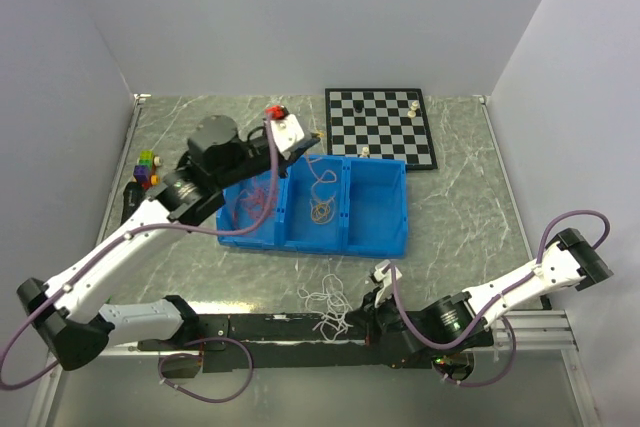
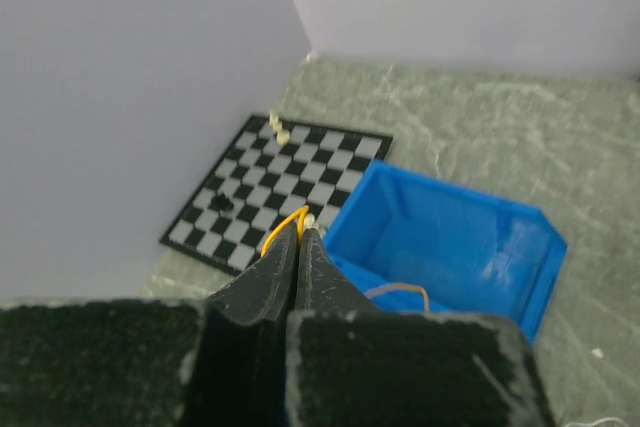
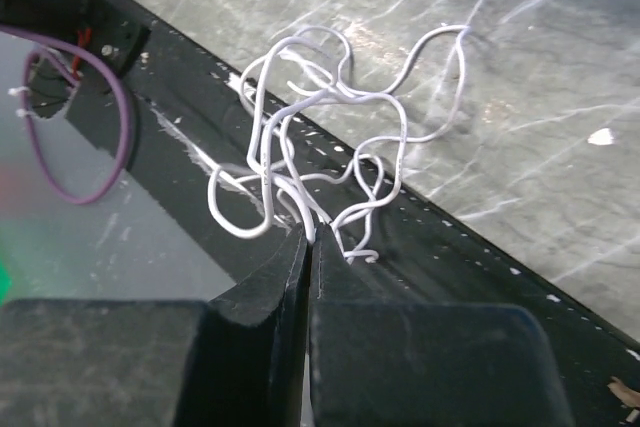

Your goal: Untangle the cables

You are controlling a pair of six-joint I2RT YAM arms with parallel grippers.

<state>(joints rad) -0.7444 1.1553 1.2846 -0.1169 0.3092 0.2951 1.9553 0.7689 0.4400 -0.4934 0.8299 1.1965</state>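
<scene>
A blue bin point(image 1: 375, 209) with three compartments holds loose cables: red-pink ones point(image 1: 256, 201) in the left compartment, yellow and white ones point(image 1: 320, 209) in the middle. My left gripper point(image 1: 308, 143) hovers above the bin's far edge, shut on a yellow cable point(image 2: 281, 226) whose loop sticks out past the fingertips point(image 2: 297, 230). A white cable clump point(image 1: 328, 305) lies at the table's near edge. My right gripper point(image 3: 312, 237) is shut on a strand of this white clump point(image 3: 320, 137), which shows over the black base rail.
A chessboard point(image 1: 381, 127) with a few pieces lies behind the bin. Small coloured blocks point(image 1: 147, 168) sit at the far left. The bin's right compartment point(image 2: 450, 237) shows bare. The black rail point(image 1: 290, 327) runs along the near edge. Walls enclose three sides.
</scene>
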